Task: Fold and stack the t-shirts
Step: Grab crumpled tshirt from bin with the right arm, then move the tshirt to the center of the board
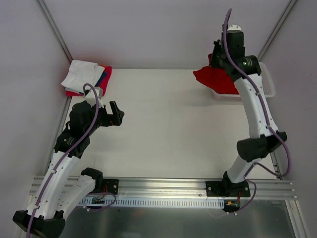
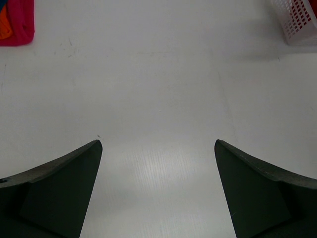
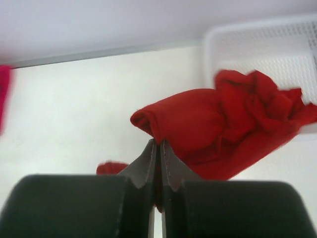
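At the far left corner of the bench (image 1: 163, 114) lies the stack (image 1: 85, 78) of folded shirts. A white one is on top, a sliver of blue shows at its right edge, and pink-red cloth sticks out below and to the right. In the left wrist view only a corner of the stack (image 2: 17, 22) shows at the top left, pink-red with a bit of orange beside it.

Just near-right of the stack, the left pincer (image 1: 116, 114) hangs over bare bench and holds nothing. Its jaws stand wide. In the left wrist view the two dark fingers (image 2: 64, 188) sit far apart at the lower corners, with white bench between them.

The middle of the bench carries nothing else.

At the far right, the red shirt (image 1: 218, 79) hangs crumpled and unfolded from the right pincer, well above the bench. Part of it is in the basket (image 1: 270, 82) and part is held up in the air above the basket's left rim. The right arm reaches out over it, and from above the wrist hides most of the pincer.

In the right wrist view the right pincer (image 3: 158, 144) has its jaws pressed together, pinching a rolled fold of the red shirt (image 3: 208, 124) at the tips. The rest of the cloth bunches to the right, up against the white mesh basket (image 3: 257, 44). A small red scrap shows low at the left of the jaws; I cannot tell how it joins the rest.
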You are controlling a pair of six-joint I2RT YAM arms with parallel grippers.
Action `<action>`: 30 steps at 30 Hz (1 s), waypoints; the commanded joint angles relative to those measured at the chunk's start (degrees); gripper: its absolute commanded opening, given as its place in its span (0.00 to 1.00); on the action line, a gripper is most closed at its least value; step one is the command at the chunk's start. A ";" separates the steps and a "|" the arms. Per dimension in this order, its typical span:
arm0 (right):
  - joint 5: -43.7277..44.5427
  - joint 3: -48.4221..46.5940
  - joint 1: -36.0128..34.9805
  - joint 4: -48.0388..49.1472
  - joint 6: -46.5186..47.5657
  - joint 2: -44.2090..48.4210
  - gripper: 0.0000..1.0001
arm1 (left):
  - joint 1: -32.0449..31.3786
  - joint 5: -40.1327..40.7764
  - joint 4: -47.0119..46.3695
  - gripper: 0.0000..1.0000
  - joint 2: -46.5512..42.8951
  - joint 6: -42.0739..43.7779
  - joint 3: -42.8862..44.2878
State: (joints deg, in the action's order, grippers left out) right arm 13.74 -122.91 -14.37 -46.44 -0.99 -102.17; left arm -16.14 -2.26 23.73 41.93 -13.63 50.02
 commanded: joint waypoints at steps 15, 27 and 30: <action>3.96 -8.57 -36.25 -8.59 2.85 27.63 0.00 | -0.21 0.94 0.53 0.99 1.57 1.32 1.31; -22.07 0.53 -41.70 -5.26 -3.92 25.09 0.21 | -0.21 1.91 0.53 0.99 0.96 1.67 1.22; -23.67 18.00 -45.28 0.60 -7.08 26.23 1.00 | -0.12 1.91 0.53 0.99 0.26 1.67 1.13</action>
State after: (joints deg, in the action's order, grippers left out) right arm -2.07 -118.08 -56.49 -50.98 -3.29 -74.54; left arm -16.14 -2.15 24.43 43.40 -12.97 50.02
